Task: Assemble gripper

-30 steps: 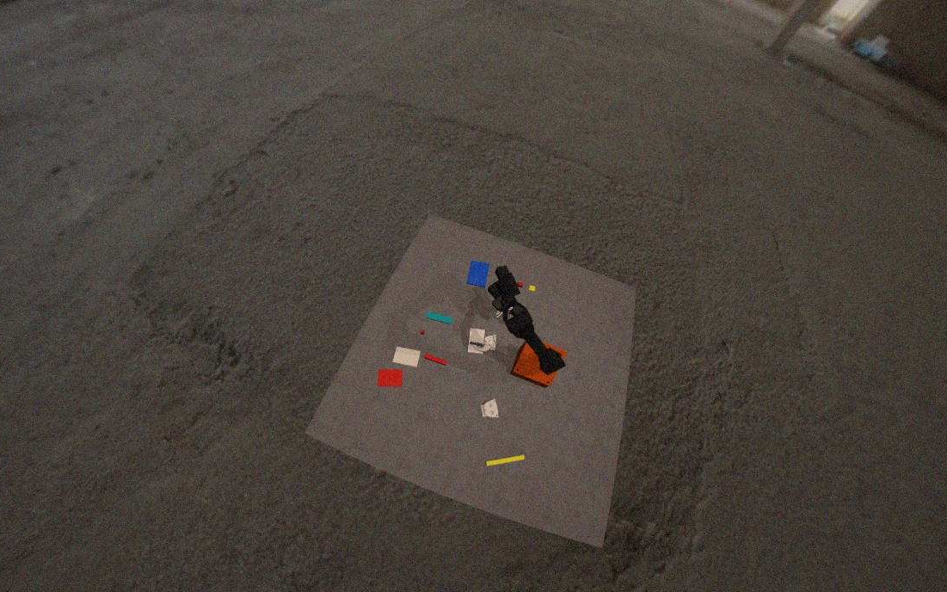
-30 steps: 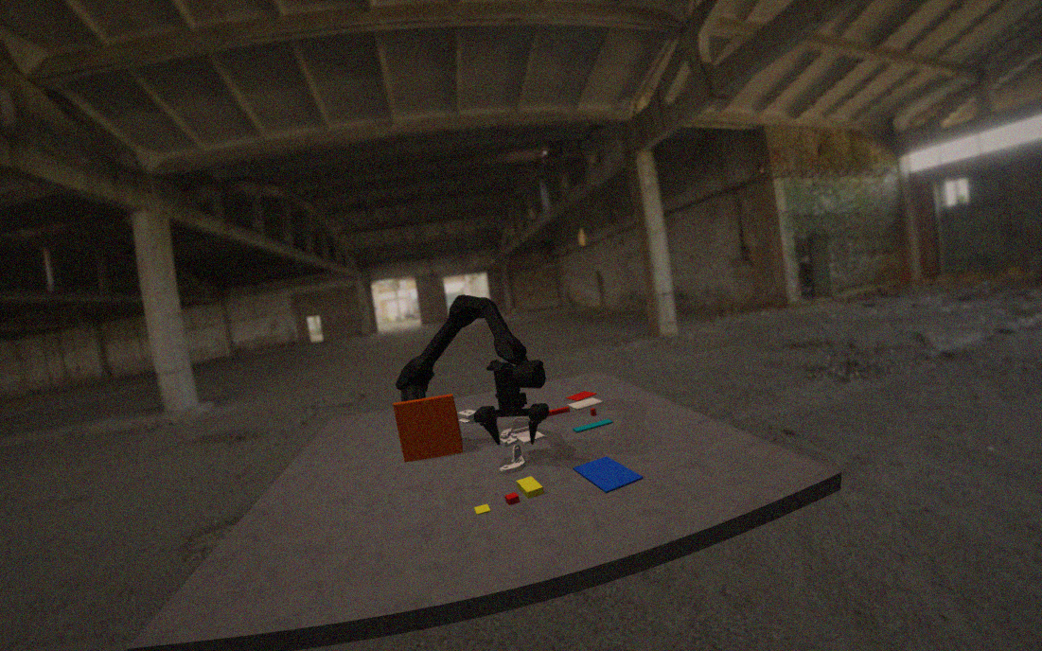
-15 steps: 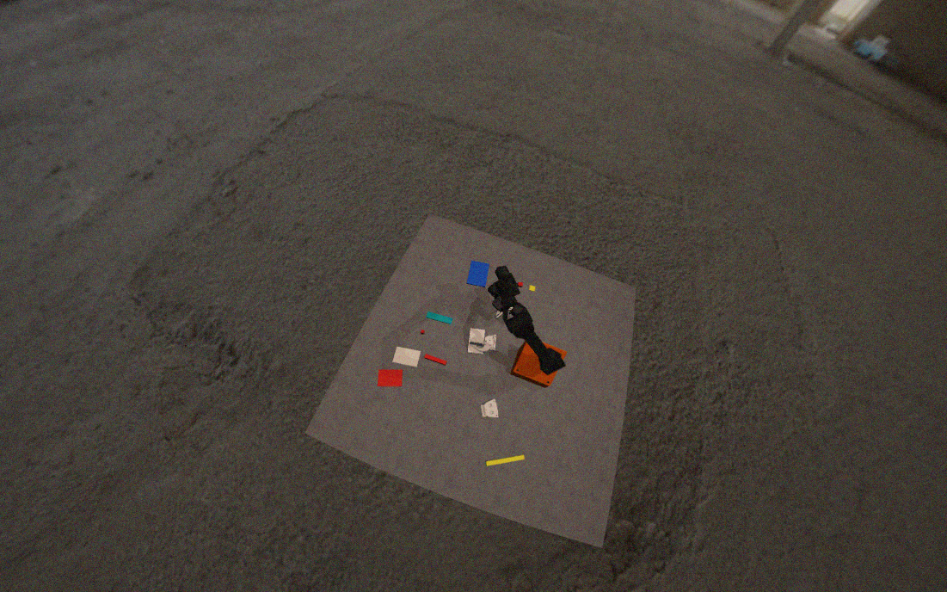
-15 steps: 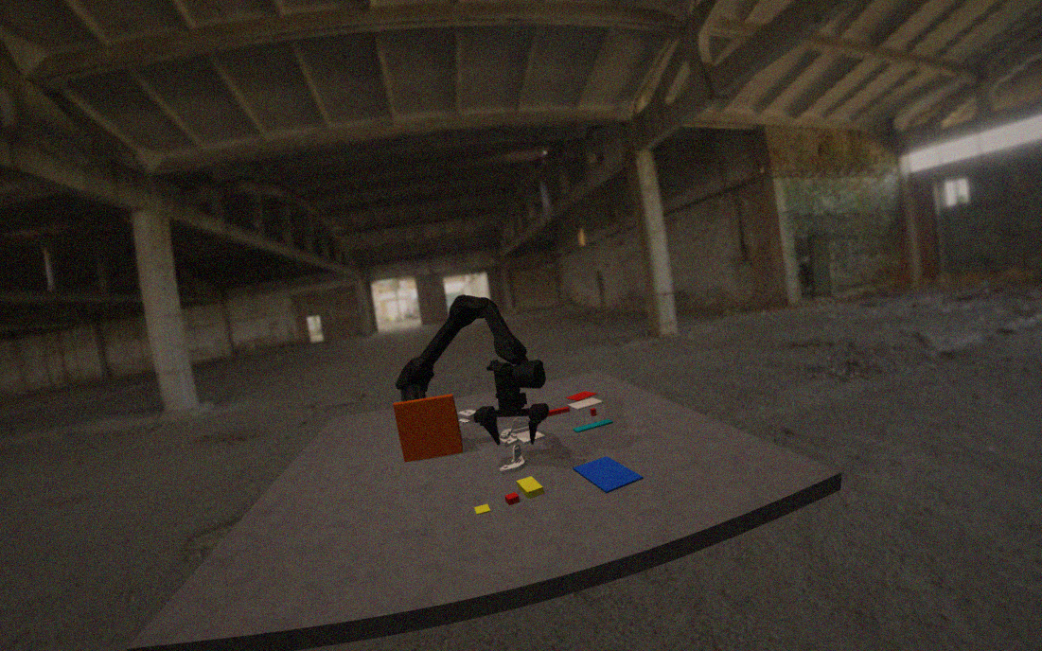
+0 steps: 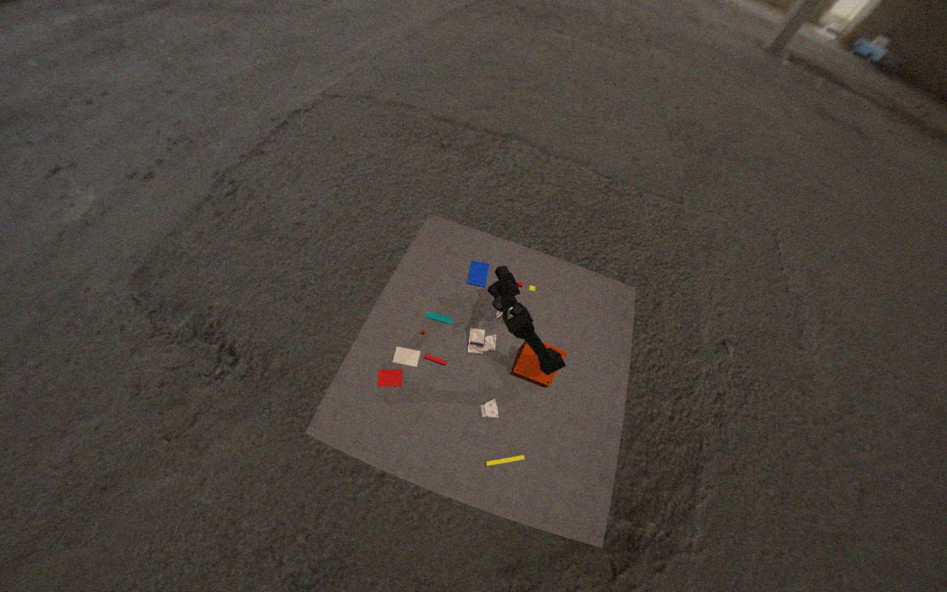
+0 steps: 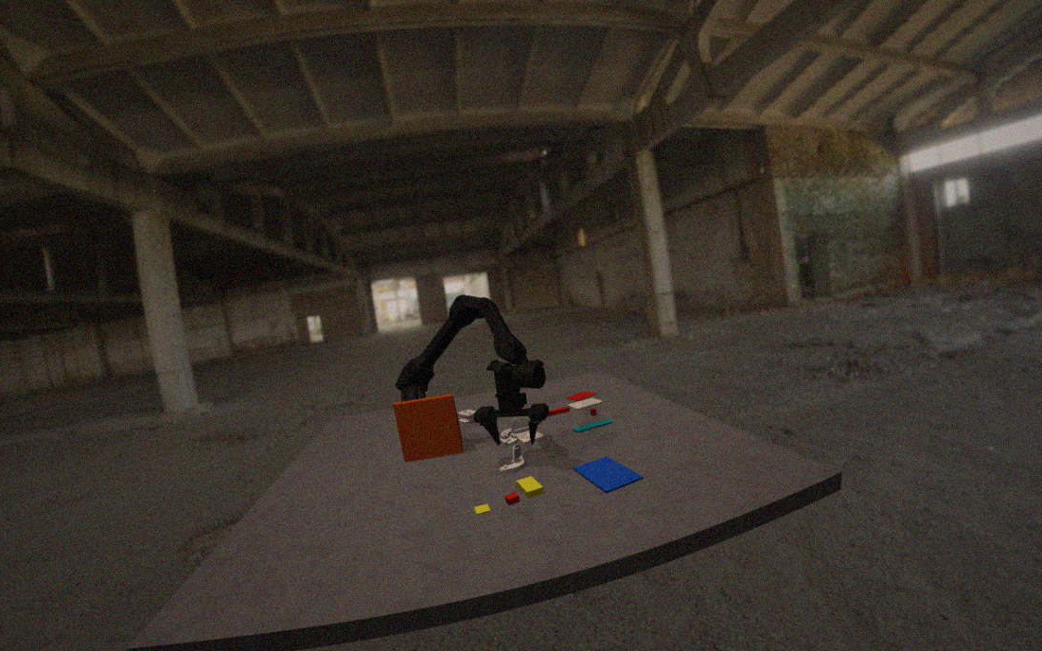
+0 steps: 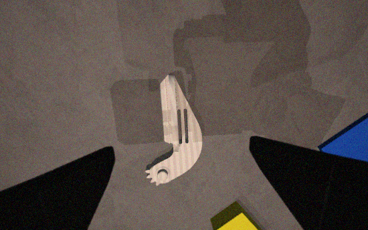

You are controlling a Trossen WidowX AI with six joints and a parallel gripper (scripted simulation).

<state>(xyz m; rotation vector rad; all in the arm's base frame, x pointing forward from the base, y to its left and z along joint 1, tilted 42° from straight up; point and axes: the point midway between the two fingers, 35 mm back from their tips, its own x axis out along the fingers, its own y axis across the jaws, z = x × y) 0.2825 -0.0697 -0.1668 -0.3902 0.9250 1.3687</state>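
My gripper (image 6: 516, 443) (image 7: 184, 148) is open, pointing down above a loose white jaw (image 6: 512, 464) (image 7: 189, 154). In the wrist view the jaw lies between the spread fingertips, untouched, with its gear teeth and round hole toward the lower left. Behind it, a group of white parts (image 5: 476, 339) (image 6: 530, 435) shows a squarish piece with a curved, jaw-like piece beside it; whether pins and teeth meet is too small to tell. Another white part (image 5: 489, 410) (image 6: 467, 415) with two round marks lies apart. I cannot tell surely which is the base or housing plate.
An orange block (image 5: 530, 366) (image 6: 428, 428) stands by the arm's base. A blue plate (image 5: 477, 273) (image 6: 607, 473) (image 7: 364, 140) and yellow block (image 6: 528, 484) (image 7: 237, 223) lie near the jaw. A teal bar (image 5: 439, 317) (image 6: 592, 425), red bar (image 5: 434, 359) and yellow bar (image 5: 505, 460) lie farther off.
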